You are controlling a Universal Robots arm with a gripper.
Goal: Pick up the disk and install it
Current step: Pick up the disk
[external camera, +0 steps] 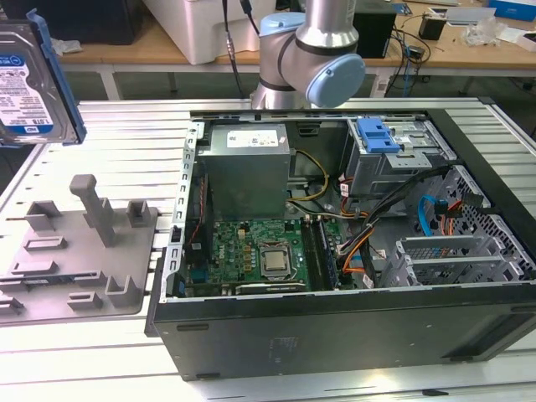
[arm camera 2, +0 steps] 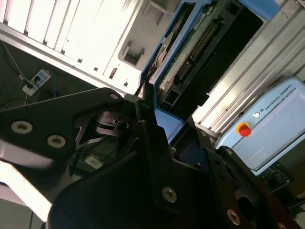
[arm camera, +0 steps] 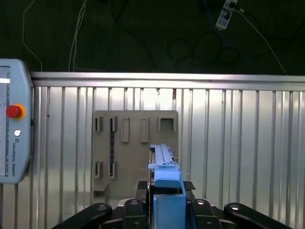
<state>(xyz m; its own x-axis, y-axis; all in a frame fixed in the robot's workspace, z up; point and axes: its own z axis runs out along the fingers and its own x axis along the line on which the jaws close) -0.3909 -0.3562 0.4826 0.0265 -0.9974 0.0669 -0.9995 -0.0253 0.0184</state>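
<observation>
The disk (external camera: 29,84), a silver hard drive with a white-and-blue label and a blue carrier frame, hangs in the air at the exterior view's far left, above the grey fixture plate (external camera: 75,251). In the first wrist view the disk (arm camera: 164,183) stands edge-on between the black fingers (arm camera: 139,187) of my gripper (arm camera: 164,191), which is shut on it. The second wrist view shows the disk's (arm camera 2: 190,57) circuit-board side and blue frame sticking out from my gripper (arm camera 2: 157,121).
An open computer case (external camera: 335,335) lies on the slatted aluminium table, with a grey power-supply box (external camera: 247,167), a motherboard (external camera: 260,251), cables and a drive cage with a blue latch tab (external camera: 377,134). The arm's base (external camera: 310,50) stands behind it. A teach pendant (arm camera: 14,119) lies beside the fixture plate (arm camera: 133,143).
</observation>
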